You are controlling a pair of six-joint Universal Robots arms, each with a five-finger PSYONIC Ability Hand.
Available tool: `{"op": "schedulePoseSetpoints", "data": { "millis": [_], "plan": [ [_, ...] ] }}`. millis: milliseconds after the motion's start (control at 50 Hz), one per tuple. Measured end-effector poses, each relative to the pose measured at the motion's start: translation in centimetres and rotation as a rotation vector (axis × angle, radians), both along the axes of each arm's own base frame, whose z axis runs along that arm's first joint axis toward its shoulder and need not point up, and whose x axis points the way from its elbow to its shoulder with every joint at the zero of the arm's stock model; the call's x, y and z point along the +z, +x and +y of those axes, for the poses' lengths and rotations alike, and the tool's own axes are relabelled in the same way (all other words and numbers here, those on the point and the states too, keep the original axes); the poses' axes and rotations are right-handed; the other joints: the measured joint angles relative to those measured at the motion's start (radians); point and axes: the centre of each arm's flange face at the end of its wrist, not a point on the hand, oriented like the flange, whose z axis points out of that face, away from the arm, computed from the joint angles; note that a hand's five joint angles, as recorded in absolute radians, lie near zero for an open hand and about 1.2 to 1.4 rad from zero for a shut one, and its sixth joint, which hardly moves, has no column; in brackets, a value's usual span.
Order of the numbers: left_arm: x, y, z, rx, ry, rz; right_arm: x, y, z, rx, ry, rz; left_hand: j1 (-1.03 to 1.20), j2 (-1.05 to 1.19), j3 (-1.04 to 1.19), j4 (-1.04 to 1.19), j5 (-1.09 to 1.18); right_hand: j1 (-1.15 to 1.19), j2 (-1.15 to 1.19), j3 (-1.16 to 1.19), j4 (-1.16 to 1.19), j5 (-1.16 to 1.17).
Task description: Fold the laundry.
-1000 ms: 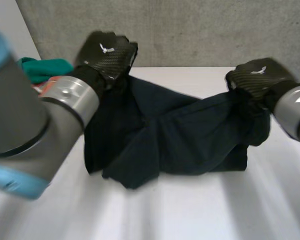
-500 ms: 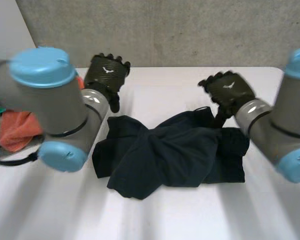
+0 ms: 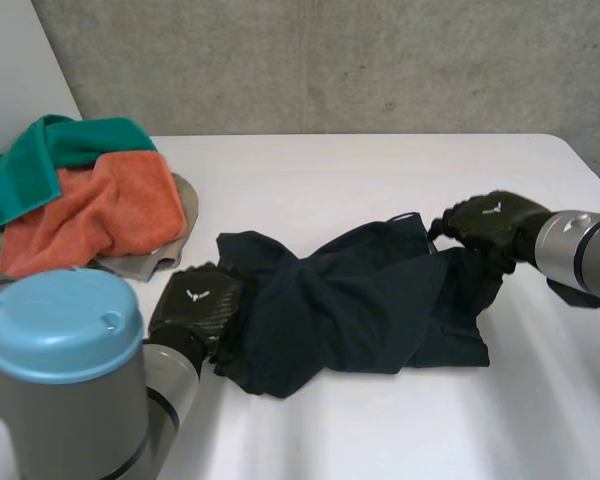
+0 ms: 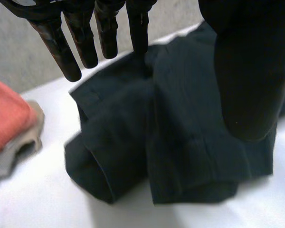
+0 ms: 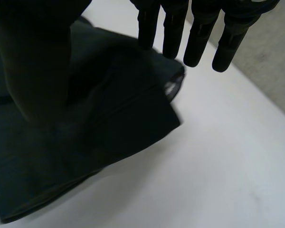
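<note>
- At the table's (image 3: 360, 165) centre lies the dark garment (image 3: 350, 310), crumpled and unfolded.
- Your left hand (image 3: 195, 305) is at its 9 o'clock end and your right hand (image 3: 490, 222) at 3 o'clock, both with fingers (image 4: 88, 47) straight, gripping nothing.
- Likely step: regrasping to spread it. Next, pinch each end.
- Half a second ago both hands hovered nearer 12 o'clock.
- Towels (image 3: 90, 200) sit at 10 o'clock.

A white table (image 3: 360, 430) sits before a rough grey concrete wall (image 3: 380, 60).
</note>
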Motion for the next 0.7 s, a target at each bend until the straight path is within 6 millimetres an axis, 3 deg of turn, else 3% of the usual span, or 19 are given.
{"op": "schedulePoseSetpoints", "data": {
  "millis": [80,160,200,240,260,380,440,480,520,540,700],
  "plan": [
    [-1.6,-0.4,-0.6,0.004,0.038,-0.017,-1.0,-0.1,0.8,-0.012,0.068,-0.010,0.062,0.059,0.063,0.058,0.057,0.022,0.023,0.021,0.024,0.024],
    [-2.8,-1.0,-1.4,0.006,0.051,-0.030,-2.1,-0.1,0.8,-0.020,0.082,-0.021,0.160,0.146,0.152,0.145,0.145,0.272,0.301,0.266,0.264,0.254],
    [-3.4,-1.4,-2.0,0.009,0.052,-0.033,-2.7,0.0,0.5,-0.028,0.063,-0.032,0.437,0.410,0.403,0.397,0.393,0.473,0.519,0.475,0.471,0.447],
    [-3.8,-1.7,-2.6,0.012,0.049,-0.032,-3.1,0.0,0.1,-0.039,0.036,-0.045,0.437,0.410,0.403,0.397,0.393,0.652,0.715,0.668,0.665,0.653],
    [-3.9,-1.9,-2.8,0.013,0.046,-0.031,-3.3,0.0,-0.1,-0.044,0.022,-0.051,0.752,0.728,0.721,0.717,0.705,0.738,0.806,0.758,0.755,0.736],
    [-3.3,-2.6,-4.0,0.018,0.005,-0.005,-3.6,-0.2,-1.1,-0.090,-0.044,-0.059,0.835,0.897,0.897,0.898,0.843,0.747,0.845,0.814,0.819,0.772],
    [-1.4,-2.7,-4.3,0.020,-0.037,0.022,-2.7,-0.7,-1.4,-0.127,-0.087,-0.042,0.835,0.898,0.898,0.899,0.843,0.747,0.845,0.814,0.820,0.772],
    [1.1,-2.4,-4.4,0.023,-0.088,0.053,-1.5,-1.1,-1.5,-0.151,-0.133,-0.026,0.835,0.898,0.899,0.899,0.843,0.747,0.845,0.814,0.820,0.772],
    [4.4,-1.8,-4.4,0.024,-0.151,0.080,0.5,-1.4,-1.2,-0.160,-0.200,-0.003,0.835,0.898,0.899,0.899,0.843,0.747,0.845,0.814,0.820,0.772],
    [6.9,-1.3,-4.1,0.021,-0.200,0.093,2.6,-1.7,-0.8,-0.160,-0.271,0.019,0.835,0.898,0.899,0.899,0.843,0.747,0.845,0.814,0.820,0.772],
    [17.4,0.7,-1.4,-0.083,-0.385,0.114,11.7,-2.5,2.2,-0.147,-0.546,0.078,0.835,0.901,0.903,0.899,0.867,0.747,0.845,0.814,0.820,0.772]
  ]
}}
